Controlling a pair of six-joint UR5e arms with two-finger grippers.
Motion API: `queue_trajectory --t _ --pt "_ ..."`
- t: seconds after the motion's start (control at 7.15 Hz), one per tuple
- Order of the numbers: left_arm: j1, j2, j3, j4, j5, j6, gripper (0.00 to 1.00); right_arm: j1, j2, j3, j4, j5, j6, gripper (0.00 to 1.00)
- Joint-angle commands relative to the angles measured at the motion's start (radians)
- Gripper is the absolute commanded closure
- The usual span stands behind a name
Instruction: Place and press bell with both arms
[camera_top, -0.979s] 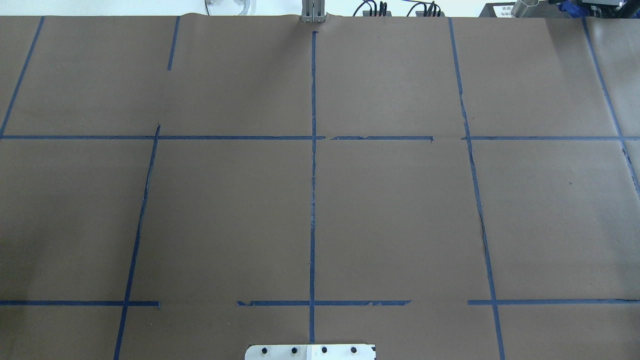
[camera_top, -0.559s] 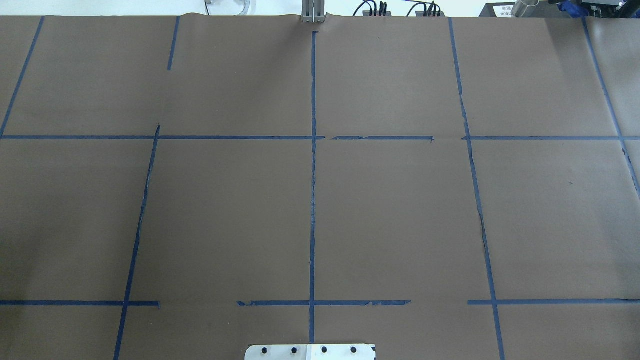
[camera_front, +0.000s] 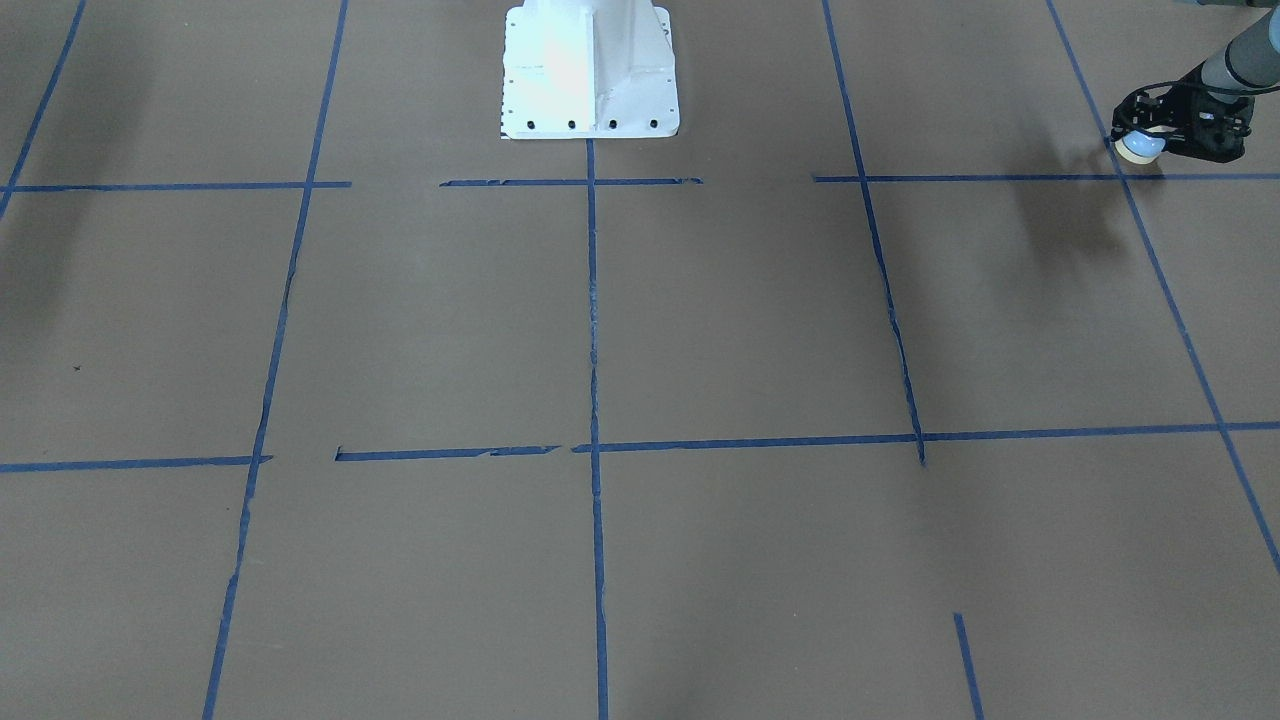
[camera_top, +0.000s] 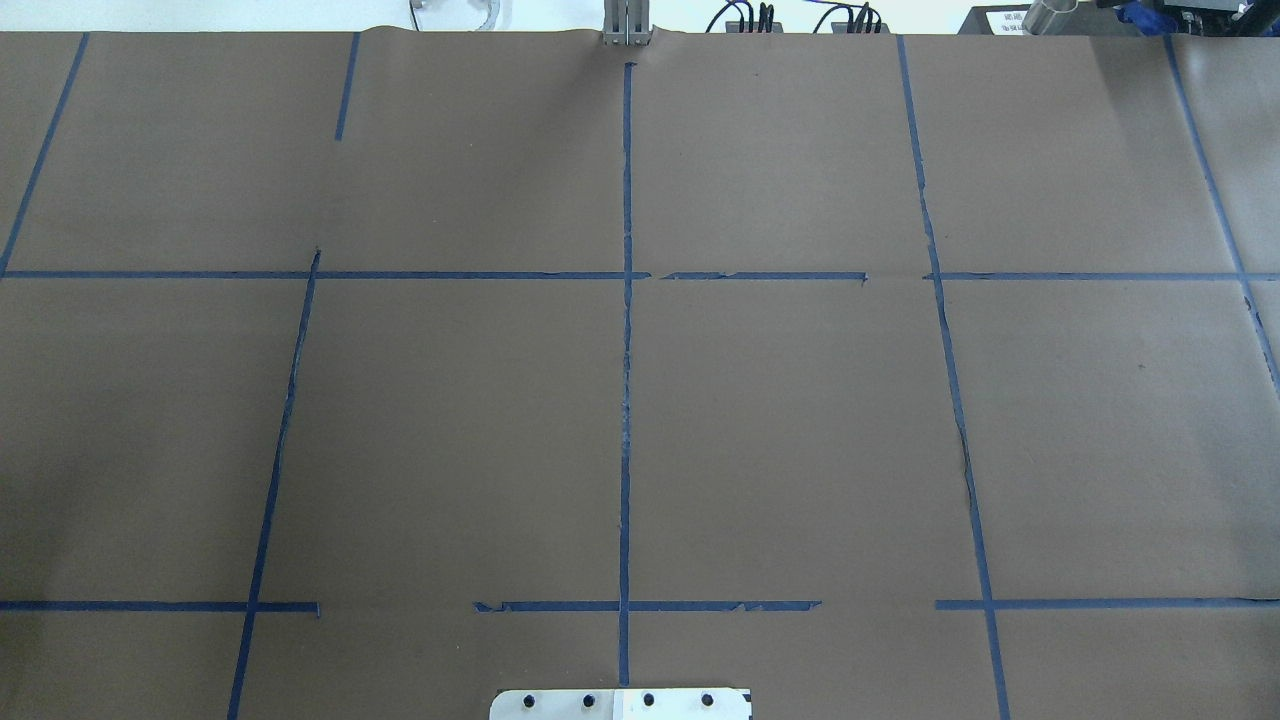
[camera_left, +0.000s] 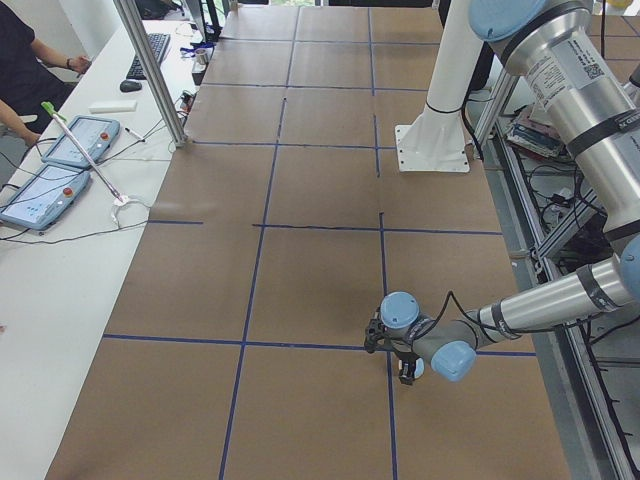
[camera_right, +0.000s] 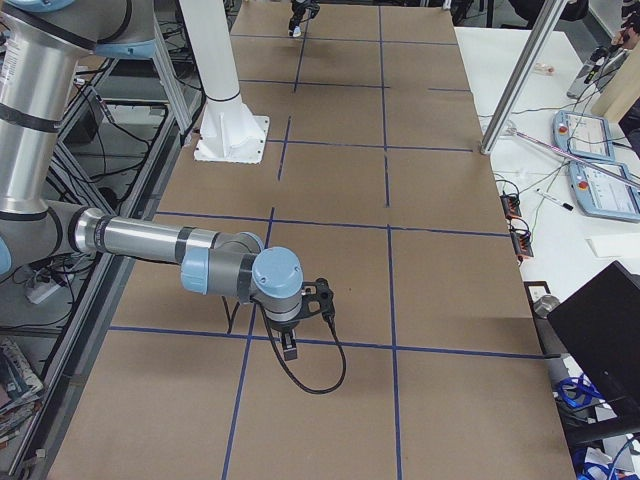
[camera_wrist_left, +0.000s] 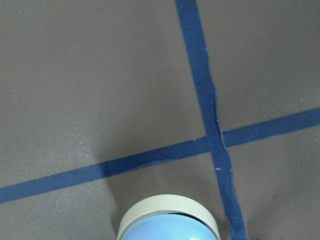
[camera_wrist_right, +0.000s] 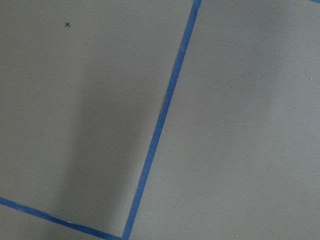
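Observation:
The light-blue bell (camera_front: 1138, 148) with its cream base sits between the jaws of my left gripper (camera_front: 1150, 138) at the far right of the front-facing view, near a tape crossing and on the brown table. The left wrist view shows the bell (camera_wrist_left: 167, 225) at its bottom edge, by a tape cross. The exterior left view shows the same gripper (camera_left: 405, 362) low on the near arm. My right gripper (camera_right: 288, 346) shows only in the exterior right view, well above a tape line; I cannot tell whether it is open or shut. Neither gripper is in the overhead view.
The white pedestal base (camera_front: 590, 70) stands at the table's robot side. Blue tape lines (camera_top: 626, 400) divide the brown table into squares. A metal post (camera_left: 150, 70) and tablets (camera_left: 60, 160) stand on the operators' white bench.

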Motion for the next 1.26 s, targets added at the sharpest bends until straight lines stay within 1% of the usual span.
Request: queue_trajectory --t 0.0,0.14,0.28,0.42,0.56,0.7,0.98,1.12 --pt "0.000 -0.004 -0.004 -0.023 0.000 0.000 0.68 0.000 0.000 -0.002 0.024 0.000 0.001 0.00" --pt "-0.008 -0.001 -0.034 -0.082 -0.005 -0.005 0.88 0.000 0.000 -0.002 0.027 0.000 0.000 0.00" --pt "-0.017 0.001 -0.115 -0.092 -0.003 -0.009 0.93 0.000 0.000 -0.002 0.027 0.000 0.000 0.00" --pt "-0.043 -0.010 -0.176 -0.088 -0.005 -0.009 0.95 0.000 0.000 -0.002 0.027 0.000 0.000 0.00" --pt "-0.051 -0.051 -0.235 -0.062 -0.009 -0.055 0.95 0.000 0.000 -0.002 0.027 0.000 0.001 0.00" --pt "-0.048 -0.096 -0.290 -0.005 -0.009 -0.162 0.95 0.000 0.000 -0.002 0.027 0.000 0.002 0.00" --pt "-0.046 -0.246 -0.315 0.098 -0.006 -0.221 0.95 0.000 0.000 0.000 0.029 0.000 0.001 0.00" --pt "-0.043 -0.316 -0.348 0.147 -0.008 -0.300 0.95 0.000 0.000 0.000 0.029 0.000 0.000 0.00"
